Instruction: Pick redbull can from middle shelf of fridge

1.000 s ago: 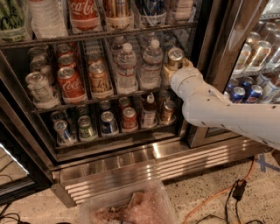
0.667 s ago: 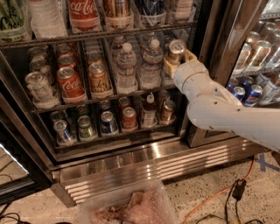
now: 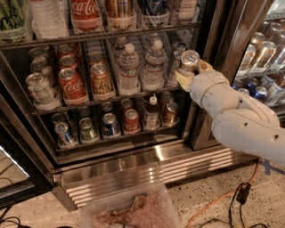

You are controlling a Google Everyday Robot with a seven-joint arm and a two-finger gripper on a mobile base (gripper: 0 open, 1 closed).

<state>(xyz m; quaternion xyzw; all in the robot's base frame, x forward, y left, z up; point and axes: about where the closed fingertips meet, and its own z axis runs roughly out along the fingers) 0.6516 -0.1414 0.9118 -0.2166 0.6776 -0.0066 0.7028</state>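
My gripper [image 3: 194, 70] is at the right end of the middle shelf [image 3: 111, 99] of the fridge [image 3: 147, 171], at the door opening. It is shut on the redbull can [image 3: 190, 58], whose shiny silver top shows above the cream fingers [image 3: 182, 77]; the can's body is mostly hidden by the hand. The can is off the rack, held in front of the shelf's right edge. My white arm [image 3: 240, 120] reaches in from the lower right. Red cola cans [image 3: 71, 85] and water bottles [image 3: 129, 69] stand on the same shelf to the left.
A big Coca-Cola can [image 3: 84, 13] stands on the rack above. Short mixed cans [image 3: 110, 124] fill the rack below. The steel door frame [image 3: 222, 40] is just right of the gripper. A clear plastic bin [image 3: 133, 209] and an orange cable [image 3: 213, 202] lie on the floor.
The gripper with the can has moved right and outward from the shelf, away from the water bottles. The other cans and bottles have not moved.
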